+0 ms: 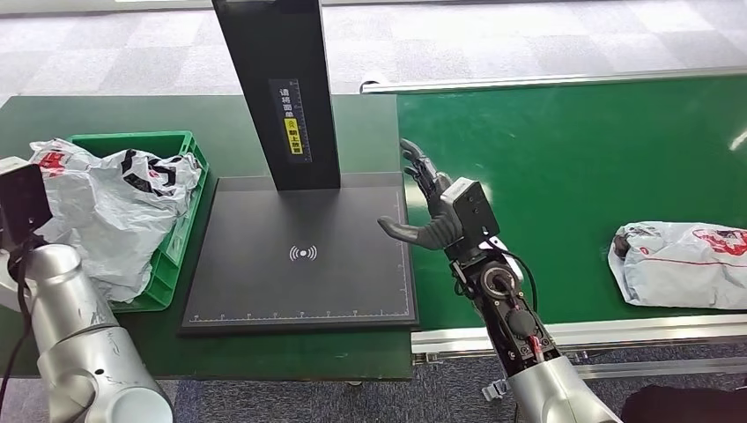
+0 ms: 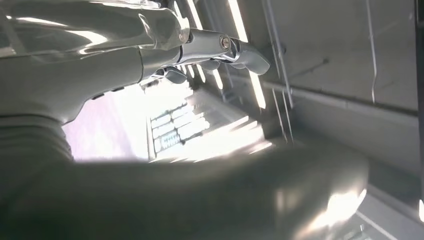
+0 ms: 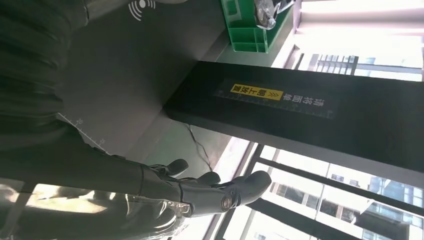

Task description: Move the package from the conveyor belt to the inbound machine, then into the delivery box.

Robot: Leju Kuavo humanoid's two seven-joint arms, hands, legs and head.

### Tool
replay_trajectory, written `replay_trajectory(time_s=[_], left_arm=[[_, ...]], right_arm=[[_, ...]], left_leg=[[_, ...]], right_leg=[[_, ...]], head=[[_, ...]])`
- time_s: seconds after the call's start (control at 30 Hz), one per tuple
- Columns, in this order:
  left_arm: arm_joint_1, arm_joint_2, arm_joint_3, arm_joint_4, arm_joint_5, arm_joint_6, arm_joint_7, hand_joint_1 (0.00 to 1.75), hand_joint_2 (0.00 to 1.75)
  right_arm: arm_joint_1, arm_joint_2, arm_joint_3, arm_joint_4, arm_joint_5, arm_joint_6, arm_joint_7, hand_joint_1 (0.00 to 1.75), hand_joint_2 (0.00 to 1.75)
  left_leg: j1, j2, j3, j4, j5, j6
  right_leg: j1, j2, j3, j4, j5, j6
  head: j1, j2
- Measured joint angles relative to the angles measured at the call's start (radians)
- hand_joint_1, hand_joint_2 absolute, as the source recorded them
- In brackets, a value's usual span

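A dark green table (image 1: 106, 110) carries a green plastic crate (image 1: 181, 216) heaped with white printed plastic bags (image 1: 106, 198), beside a flat black scanner platform (image 1: 299, 260) with its upright black post (image 1: 277, 88). On the adjoining green conveyor belt (image 1: 564, 167) lies a white plastic-wrapped package (image 1: 683, 264).

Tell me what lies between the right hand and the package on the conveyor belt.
Only bare green conveyor belt lies between the right hand and the package, in the head view.

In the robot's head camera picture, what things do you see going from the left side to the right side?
Green crate stuffed with plastic bags → black scanner plate → right robot hand → white package on the green conveyor belt.
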State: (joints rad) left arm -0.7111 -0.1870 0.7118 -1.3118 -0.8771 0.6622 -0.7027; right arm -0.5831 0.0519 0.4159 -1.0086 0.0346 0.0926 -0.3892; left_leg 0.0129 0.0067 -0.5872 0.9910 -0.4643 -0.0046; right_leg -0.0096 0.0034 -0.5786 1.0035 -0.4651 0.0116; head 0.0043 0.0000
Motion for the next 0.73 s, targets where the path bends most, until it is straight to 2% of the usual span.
replay_trajectory(time_s=[0.13,0.2,0.33,0.4,0.5,0.57,0.7,0.73], left_arm=[[0.009,-0.037,-0.059,0.064,0.036,-0.003,0.006,0.0,1.75],[0.026,-0.051,-0.12,0.121,0.132,-0.03,0.047,0.0,1.75],[0.118,-0.066,-0.35,0.186,0.408,-0.092,0.165,0.0,1.75],[0.146,-0.064,-0.447,0.202,0.461,-0.083,0.178,0.0,1.75],[0.164,-0.054,-0.537,0.217,0.509,-0.104,0.193,0.0,1.75],[0.181,-0.049,-0.58,0.223,0.575,-0.193,0.202,0.0,1.75],[0.247,-0.054,-0.671,0.246,0.729,-0.443,0.21,0.0,1.75],[0.254,-0.055,-0.683,0.252,0.744,-0.469,0.211,0.0,1.75]], right_arm=[[0.002,-0.004,0.002,0.0,0.022,0.002,0.01,0.0,1.75],[0.003,-0.004,-0.009,0.001,0.009,0.013,0.027,0.0,1.75],[0.002,-0.002,-0.047,0.025,-0.027,0.051,0.045,0.0,1.75],[0.002,-0.001,-0.06,0.037,-0.027,0.054,0.043,0.0,1.75],[0.002,0.0,-0.072,0.049,-0.031,0.057,0.046,0.0,1.75],[0.001,0.003,-0.08,0.058,-0.043,0.062,0.059,0.0,1.75],[-0.004,0.025,-0.099,0.077,-0.061,0.057,0.097,0.0,1.75],[-0.005,0.029,-0.101,0.078,-0.061,0.054,0.103,0.0,1.75]], left_leg=[[0.0,0.0,0.0,0.0,0.0,0.0],[0.0,-0.001,0.0,0.0,0.0,0.0],[0.0,0.0,-0.001,0.0,0.0,0.0],[0.0,0.0,-0.002,0.0,0.0,0.0],[0.0,0.0,-0.002,0.0,0.0,0.0],[0.0,0.0,-0.001,0.0,0.0,0.0],[0.0,0.0,-0.001,0.0,0.0,0.0],[0.0,0.0,-0.002,0.0,0.0,0.0]], right_leg=[[0.0,-0.001,0.0,0.0,0.0,0.0],[0.0,-0.001,0.0,0.0,0.0,0.0],[0.0,-0.001,0.0,0.0,0.0,0.0],[0.0,-0.001,0.0,0.0,0.0,0.0],[0.0,-0.001,0.0,0.0,0.0,0.0],[0.0,-0.001,0.0,0.0,0.0,0.0],[0.0,-0.001,-0.001,0.0,0.0,0.0],[0.0,-0.001,-0.001,0.0,0.0,0.0]], head=[[0.0,0.0],[0.0,0.0],[0.0,0.0],[0.0,0.0],[0.0,0.0],[0.0,0.0],[0.0,0.0],[0.0,0.0]])
